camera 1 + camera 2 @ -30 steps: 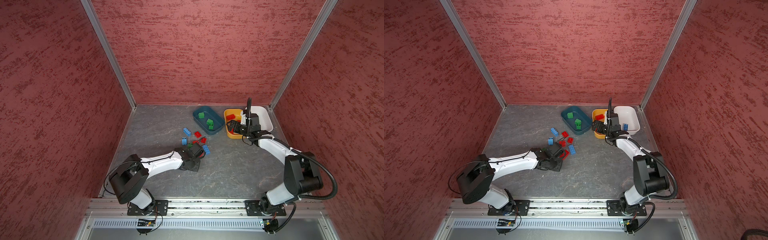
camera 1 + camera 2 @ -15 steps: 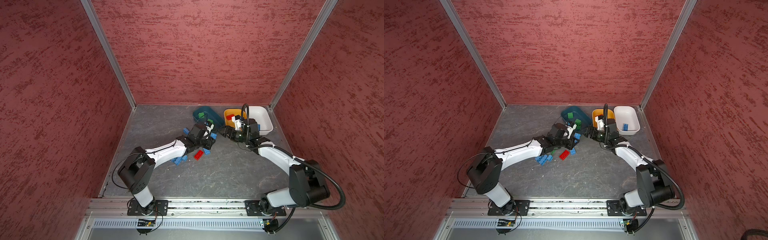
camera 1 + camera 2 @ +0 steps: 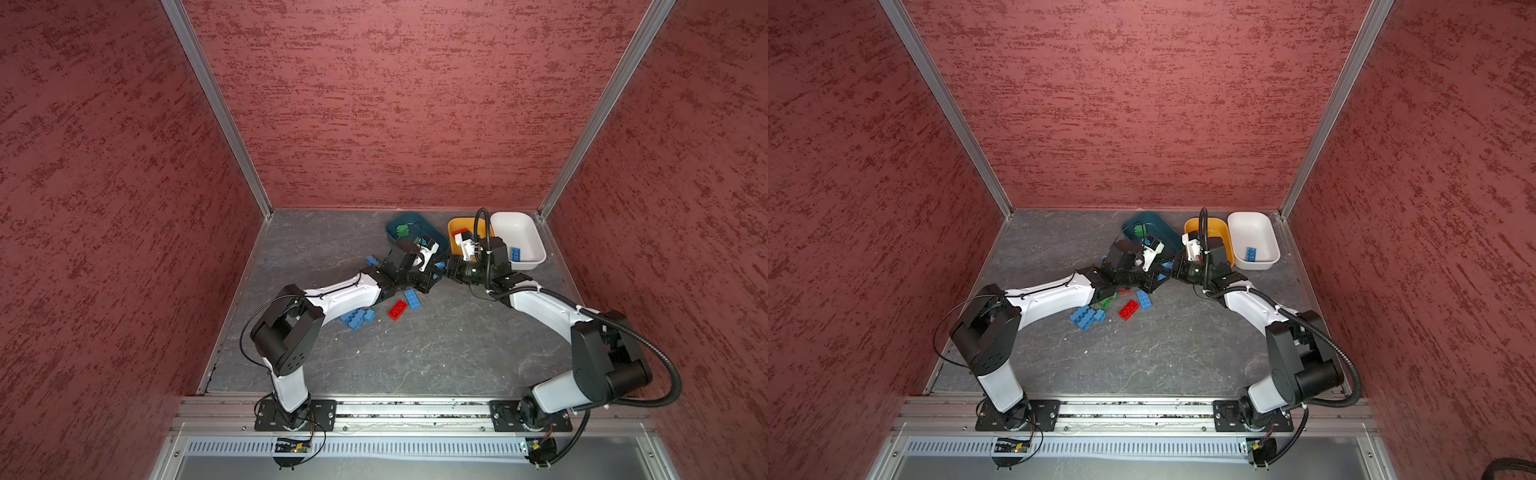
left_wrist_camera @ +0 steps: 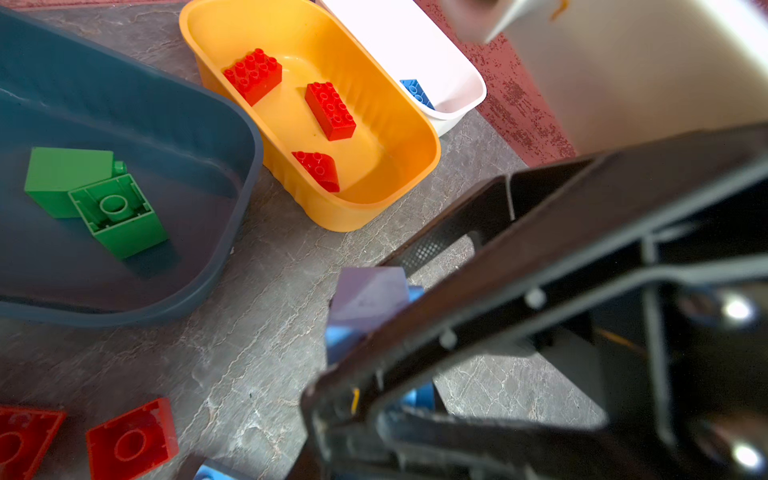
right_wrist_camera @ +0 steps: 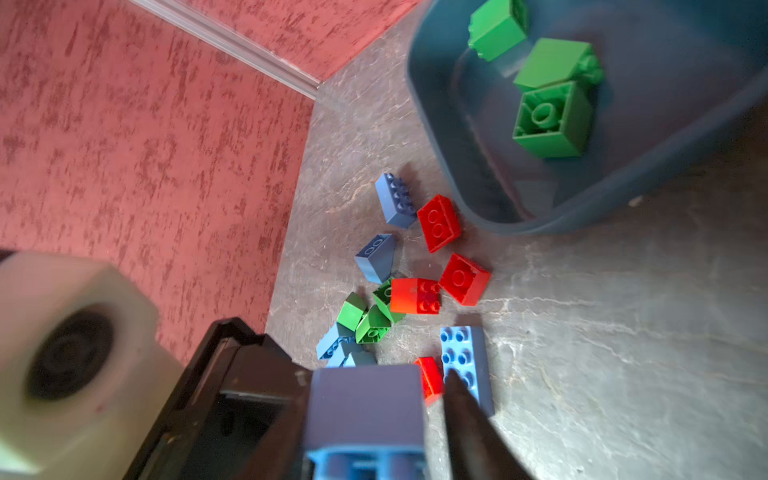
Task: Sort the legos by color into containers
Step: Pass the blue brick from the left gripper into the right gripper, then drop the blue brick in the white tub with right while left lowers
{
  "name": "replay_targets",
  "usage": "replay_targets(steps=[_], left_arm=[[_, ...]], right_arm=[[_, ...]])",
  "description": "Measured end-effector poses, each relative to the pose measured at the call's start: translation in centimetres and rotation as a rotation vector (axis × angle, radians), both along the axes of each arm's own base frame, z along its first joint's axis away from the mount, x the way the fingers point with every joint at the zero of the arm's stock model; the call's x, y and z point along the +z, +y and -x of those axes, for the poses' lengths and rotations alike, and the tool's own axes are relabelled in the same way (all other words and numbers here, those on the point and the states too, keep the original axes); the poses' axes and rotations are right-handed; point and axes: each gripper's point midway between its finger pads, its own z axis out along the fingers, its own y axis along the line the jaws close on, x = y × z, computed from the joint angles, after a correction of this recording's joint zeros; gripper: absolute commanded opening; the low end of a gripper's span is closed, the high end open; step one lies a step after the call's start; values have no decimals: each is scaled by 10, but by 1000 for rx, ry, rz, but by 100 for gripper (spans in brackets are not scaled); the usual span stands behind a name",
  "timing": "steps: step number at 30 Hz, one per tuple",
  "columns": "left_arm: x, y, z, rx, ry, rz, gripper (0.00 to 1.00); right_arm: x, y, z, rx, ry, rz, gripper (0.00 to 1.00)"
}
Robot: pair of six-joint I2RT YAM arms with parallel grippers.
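Blue lego [image 5: 365, 411] sits pinched in left gripper near the worktop's [image 3: 415, 353] far edge; right gripper is closing on it.

L gripper [image 3: 434, 275] & R gripper [image 3: 448, 269] are sitting tip-to-tip at a blue brick [image 3: 439, 264]; red brick [image 3: 397, 309] is lying nearby on grey floor [image 3: 415, 357].

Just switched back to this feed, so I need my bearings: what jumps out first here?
The left gripper and right gripper meet tip to tip just in front of the tubs, with a blue brick between them. Along the back, the teal tub holds green bricks, the orange tub red bricks, the white tub a single blue lego. Loose bricks of all three colours lie by the left forearm.
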Motion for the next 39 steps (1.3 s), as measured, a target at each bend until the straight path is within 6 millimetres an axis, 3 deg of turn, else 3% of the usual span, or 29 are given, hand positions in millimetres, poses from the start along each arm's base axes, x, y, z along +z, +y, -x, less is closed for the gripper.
replay_targets(steps=[1, 3, 4, 5, 6, 7, 8, 13, 21, 25, 28, 34, 36, 39], left_arm=[[0, 1, 0, 0, 1, 0, 1], [0, 2, -2, 2, 1, 0, 31], [1, 2, -3, 4, -3, -2, 52], [1, 3, -4, 11, -5, -4, 65], [1, 4, -6, 23, -7, -6, 72], [1, 6, -8, 42, -10, -10, 91], [1, 9, -12, 61, -17, -18, 99], [6, 31, -23, 170, -36, -25, 99], [16, 91, -36, 399, -43, 1, 99], [15, 121, -40, 524, -38, -9, 100], [15, 137, -36, 591, -29, -18, 99], [2, 175, -31, 720, 52, -62, 99], [-9, 189, -29, 762, 98, -92, 99], [-27, 210, -20, 819, 185, -150, 99]], right_arm=[[-1, -1, -1, -2, -14, 18, 27], [-1, -2, -3, -11, -21, 39, 19], [-1, -3, -4, -16, -25, 49, 14], [-1, -6, -7, -33, -26, 62, 8], [-2, -9, -9, -48, -27, 75, 1], [-3, -15, -13, -75, -30, 93, 0], [-5, -23, -17, -106, -33, 113, 0], [-3, -82, -43, -296, -86, 229, 0], [21, -218, -88, -632, -163, 367, 0], [6, -277, -110, -735, -122, 424, 0], [-13, -302, -121, -764, -72, 473, 0], [-32, -320, -154, -726, -21, 562, 0], [-35, -322, -167, -713, -18, 575, 7], [-42, -325, -183, -695, 3, 589, 27]])
